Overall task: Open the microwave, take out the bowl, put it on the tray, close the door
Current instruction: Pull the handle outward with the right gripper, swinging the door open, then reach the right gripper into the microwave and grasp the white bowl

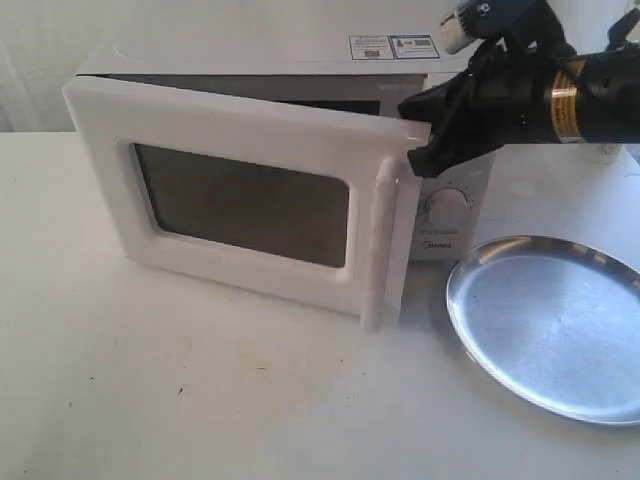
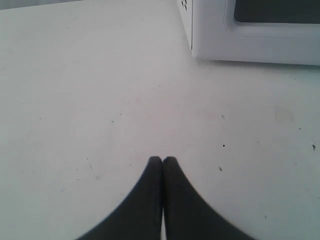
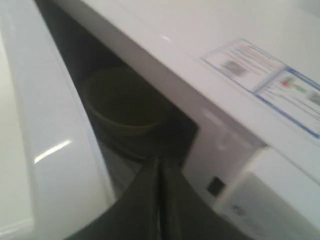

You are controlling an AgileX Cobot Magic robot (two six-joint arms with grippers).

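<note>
The white microwave (image 1: 300, 60) stands at the back of the table with its door (image 1: 240, 200) swung partly open. My right gripper (image 1: 415, 135) is shut, with its tip wedged in the gap behind the door's top edge, just above the vertical bar handle (image 1: 382, 245). In the right wrist view the shut gripper (image 3: 159, 161) points into the dark cavity, where the beige bowl (image 3: 125, 107) sits. The silver tray (image 1: 555, 325) lies on the table to the right of the microwave. My left gripper (image 2: 162, 160) is shut and empty above bare table.
Two round knobs (image 1: 447, 200) sit on the microwave's control panel behind the door edge. Stickers (image 1: 393, 46) mark its top. The microwave's lower corner (image 2: 200, 47) shows ahead of the left gripper. A white table (image 1: 200, 400) spreads in front.
</note>
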